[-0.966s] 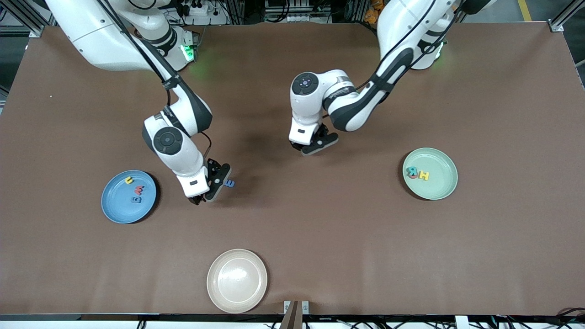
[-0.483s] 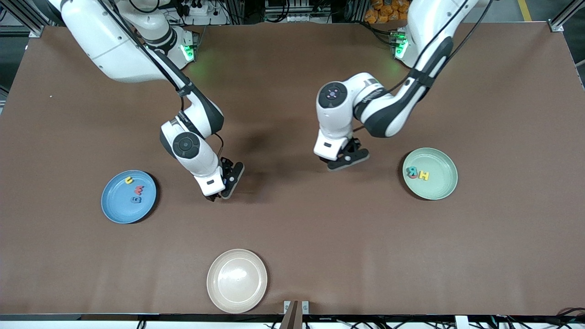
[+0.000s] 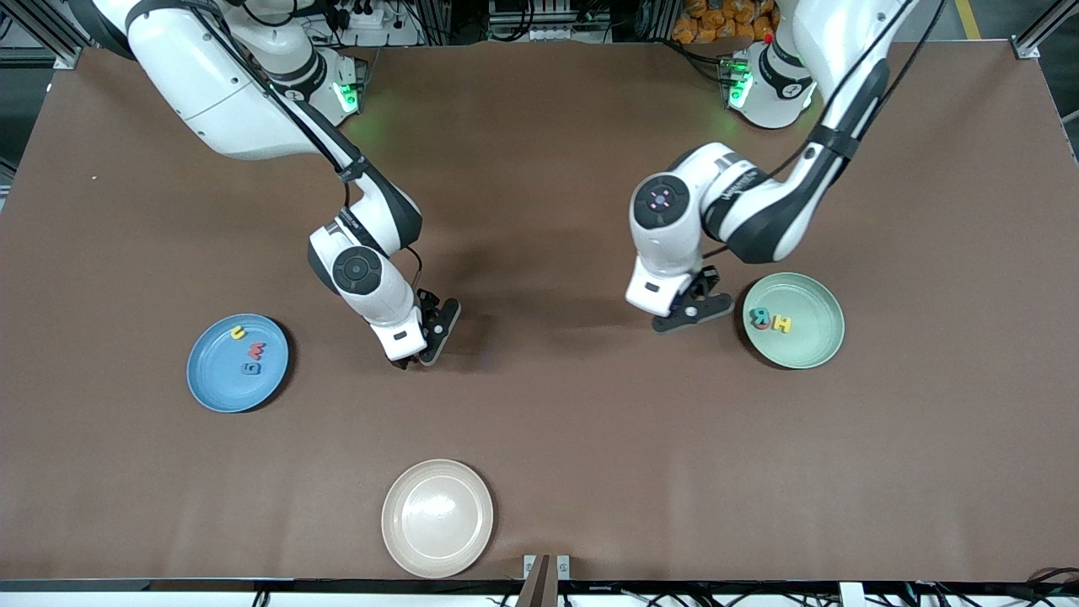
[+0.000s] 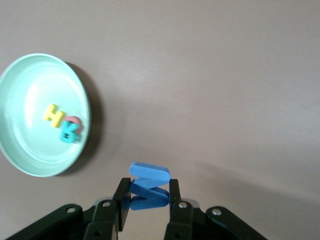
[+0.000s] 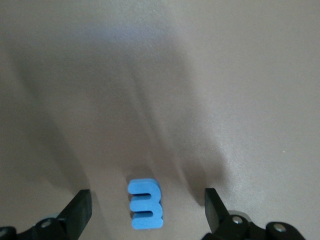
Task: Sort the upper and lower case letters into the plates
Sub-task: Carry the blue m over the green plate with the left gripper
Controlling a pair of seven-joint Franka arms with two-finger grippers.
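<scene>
My left gripper is over the table beside the mint green plate, shut on a blue zigzag letter. That plate holds a yellow H, a teal letter and a red letter. My right gripper is open and low over the table, with a blue m-shaped letter lying flat between its fingers; the front view hides this letter. The blue plate holds a yellow letter, a red one and a blue one.
A cream-beige plate sits near the table's front edge, nearer the front camera than both grippers. Bare brown tabletop lies between the plates.
My left gripper has carried the blue zigzag letter from mid-table to beside the mint plate. My right gripper has shifted slightly toward the left arm's end and now covers the blue letter.
</scene>
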